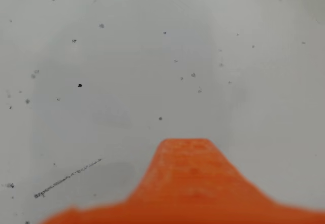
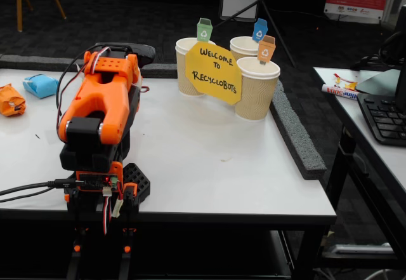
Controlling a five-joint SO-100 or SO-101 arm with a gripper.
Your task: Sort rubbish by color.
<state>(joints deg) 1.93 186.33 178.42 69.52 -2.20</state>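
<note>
Two wads wait at the table's far left edge — the arm sits folded, nowhere near them.

The light blue wad [image 2: 40, 85] and the orange wad [image 2: 11, 100] lie just apart in the fixed view; they look feather-light and squashy, best pinched across the crumpled middle. No green one shows. Three paper cups [image 2: 257, 88] with bin tags stand behind a yellow sign [image 2: 213, 73]. The wrist view gives only speckled tabletop [image 1: 152, 56] and one blurred orange fingertip [image 1: 185, 168] — whether the claw is apart or together, I can't tell.
</note>
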